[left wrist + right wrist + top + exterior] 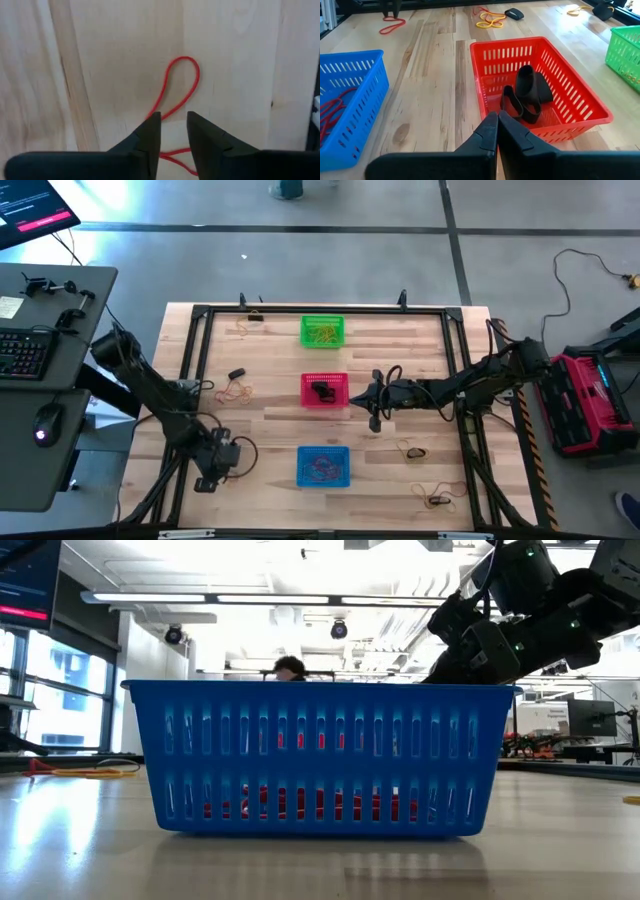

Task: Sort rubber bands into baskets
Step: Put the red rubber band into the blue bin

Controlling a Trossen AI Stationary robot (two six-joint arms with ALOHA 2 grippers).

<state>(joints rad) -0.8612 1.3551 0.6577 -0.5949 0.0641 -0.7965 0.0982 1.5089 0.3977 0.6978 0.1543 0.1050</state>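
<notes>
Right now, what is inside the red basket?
The red basket holds black rubber bands, wide dark loops heaped together on its floor. Anything under that heap is covered.

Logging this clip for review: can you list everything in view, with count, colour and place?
green basket: one, far end of the basket row, yellow-tan bands inside
red basket: one, middle of the row, black rubber bands inside
blue basket: one, near end, red bands inside
red rubber band: one, lying on the table under the left gripper
loose bands: a few, yellow-tan and dark, on the left part, far left corner and right part of the wooden table
keyboard: one, black, on the grey desk to the left
left gripper: fingers parted over the red band
right gripper: shut, beside the red basket
</notes>
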